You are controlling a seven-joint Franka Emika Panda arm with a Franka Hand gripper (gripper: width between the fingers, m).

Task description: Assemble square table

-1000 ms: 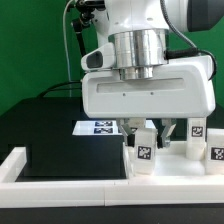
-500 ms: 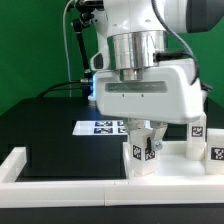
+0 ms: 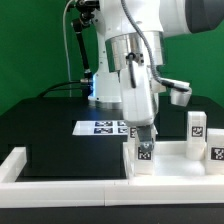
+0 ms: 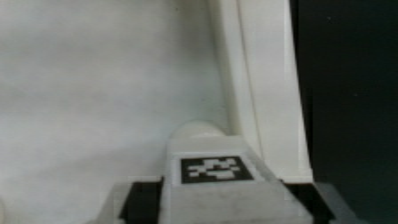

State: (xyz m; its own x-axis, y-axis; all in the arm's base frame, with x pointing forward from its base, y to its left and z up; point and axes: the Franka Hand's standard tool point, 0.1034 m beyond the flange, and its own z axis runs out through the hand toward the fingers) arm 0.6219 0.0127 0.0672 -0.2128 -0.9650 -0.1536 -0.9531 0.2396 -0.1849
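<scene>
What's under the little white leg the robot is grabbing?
The leg stands on the white square top, at its corner. Where the leg's bottom meets the top is hidden, so whether it sits in a socket can't be seen.

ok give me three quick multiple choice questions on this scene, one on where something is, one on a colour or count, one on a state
1. Where does the marker board lie?
A. on the black table, behind the gripper
B. on top of the square top
C. leaning on the green wall

2. How many legs stand free at the exterior view's right, away from the gripper?
A. none
B. two
C. five

3. What is the gripper doing?
A. hanging open high above the table
B. closed around a tagged white leg
C. lying flat on the table

Answers: 1 A, the flat tagged sheet rests on the black surface behind the arm. 2 B, one leg and another leg stand there untouched. 3 B, the held leg sits between the fingers in both views, upright over the square top.
</scene>
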